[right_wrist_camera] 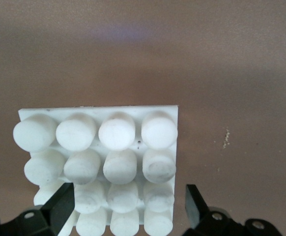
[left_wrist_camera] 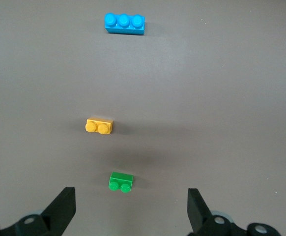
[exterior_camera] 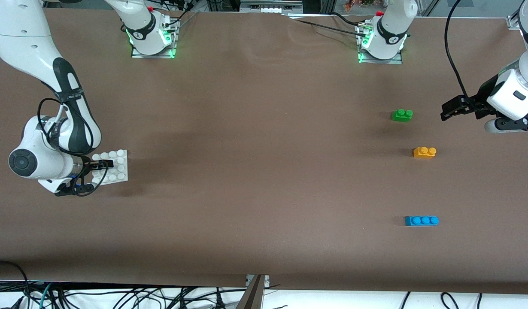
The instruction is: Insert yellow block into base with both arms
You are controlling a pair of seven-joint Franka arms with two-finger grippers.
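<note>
- brown table [exterior_camera: 255,141]; yellow block [exterior_camera: 424,152] lay toward the left arm's end, between green brick [exterior_camera: 402,115] and blue brick [exterior_camera: 421,220], long axis along the table's length.
- left gripper [exterior_camera: 447,110] hovered beside the green brick, jaws apart, empty; clearly the nearer arm.
- right gripper [exterior_camera: 101,174] jaws apart, over one edge of the base [exterior_camera: 118,161].

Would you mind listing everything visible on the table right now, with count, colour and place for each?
yellow block: one, orange-yellow, toward the left arm's end, between the other two bricks.
green brick: one, green, farther from the front camera than the yellow block.
blue brick: one, blue, nearest the front camera.
base: one, white, toward the right arm's end.
table: one, brown.
left gripper: one, black, open, in the air beside the green brick.
right gripper: one, black, open, one finger over the base, the other just off its edge.
</note>
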